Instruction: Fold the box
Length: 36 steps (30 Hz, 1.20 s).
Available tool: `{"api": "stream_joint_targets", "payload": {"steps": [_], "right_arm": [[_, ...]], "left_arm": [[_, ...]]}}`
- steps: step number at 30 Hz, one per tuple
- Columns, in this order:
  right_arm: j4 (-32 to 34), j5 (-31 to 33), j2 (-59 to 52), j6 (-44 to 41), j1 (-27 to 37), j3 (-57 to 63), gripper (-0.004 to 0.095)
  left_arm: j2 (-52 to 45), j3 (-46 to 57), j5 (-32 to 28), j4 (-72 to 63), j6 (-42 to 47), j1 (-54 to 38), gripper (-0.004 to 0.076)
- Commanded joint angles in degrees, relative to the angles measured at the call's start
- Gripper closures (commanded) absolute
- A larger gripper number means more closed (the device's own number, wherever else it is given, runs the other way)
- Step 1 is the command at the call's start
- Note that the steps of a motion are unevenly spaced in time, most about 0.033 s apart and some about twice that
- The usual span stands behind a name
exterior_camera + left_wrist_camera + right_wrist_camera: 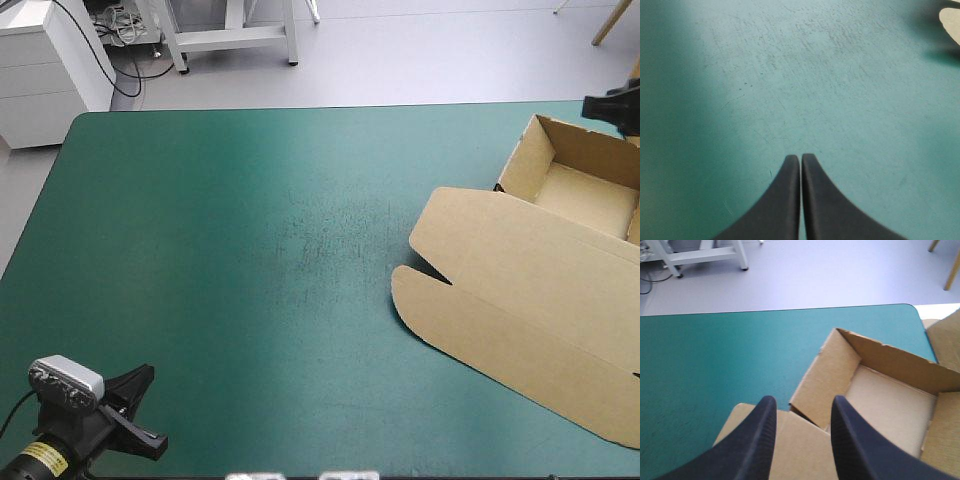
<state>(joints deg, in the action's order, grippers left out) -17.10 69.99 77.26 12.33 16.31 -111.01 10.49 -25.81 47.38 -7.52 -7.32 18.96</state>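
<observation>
While the left gripper point(801, 159) hangs over bare counter point(200, 200) by the near left corner, its black fingers pressed together in one point, the right gripper point(802, 410) is above the brown box point(530, 290) with its fingers apart and nothing between them. The box lies on the counter's right side. Its tray point(590, 190) stands with walls raised toward the far right edge, and its lid point(500, 260) lies flat, reaching toward the middle. The teal-green cover shows faint scuffs point(330, 235) at its centre. Beyond the far edge lies pale grey floor point(420, 55), with a white cabinet point(50, 60) at the left, a white frame's legs point(230, 35), and a wooden leg point(612, 22), perhaps a chair's, at the right.
</observation>
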Motion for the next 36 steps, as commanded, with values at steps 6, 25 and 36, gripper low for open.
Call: {"api": "stream_joint_targets", "payload": {"steps": [6, 25, 36], "right_arm": [[0.1, -3.0, -11.4, 2.9, -11.9, 14.7, 0.0567], [0.5, -5.7, -32.5, 14.0, -15.0, 56.7, 0.0632], [-1.6, -16.3, -50.3, 18.3, -15.0, 68.8, 0.0929]], "left_arm": [[0.6, -1.4, -4.0, -1.1, 0.0, -0.1, 0.0731], [0.6, -1.4, -4.0, -1.1, 0.0, -0.1, 0.0731], [0.6, -1.4, -4.0, -1.1, 0.0, -0.1, 0.0731]]}}
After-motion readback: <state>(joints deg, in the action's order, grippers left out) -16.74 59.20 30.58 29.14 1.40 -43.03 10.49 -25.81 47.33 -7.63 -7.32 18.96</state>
